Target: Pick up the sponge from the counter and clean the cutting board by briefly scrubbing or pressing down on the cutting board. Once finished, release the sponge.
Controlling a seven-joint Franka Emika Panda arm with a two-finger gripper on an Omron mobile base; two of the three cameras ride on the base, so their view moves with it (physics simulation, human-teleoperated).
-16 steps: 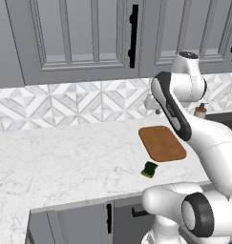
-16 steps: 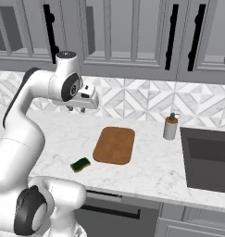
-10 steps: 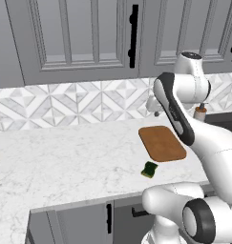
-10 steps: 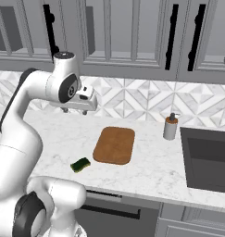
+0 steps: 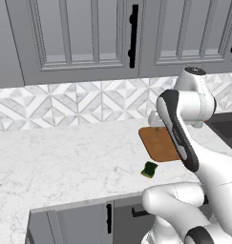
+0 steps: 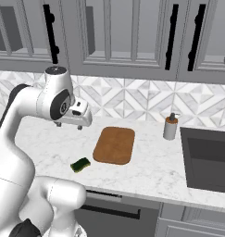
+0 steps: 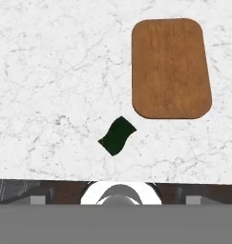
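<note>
Lying on the counter [image 6: 146, 171], the sponge [image 6: 80, 164] sits near the front edge, just off the board's [image 6: 115, 145] near-left corner, not touching it. Gripper [image 6: 69, 125] hangs well above the counter, over the sponge; finger spread cannot be told. Soap bottle [image 6: 170, 127] stands beside the sink [image 6: 207, 159]. Grey cabinets [image 6: 118, 32] above tiled backsplash [image 6: 132, 99].

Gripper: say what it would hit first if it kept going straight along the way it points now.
The gripper points down at the counter. Probably the sponge first; the cutting board lies off to the side. Depth is uncertain.
</note>
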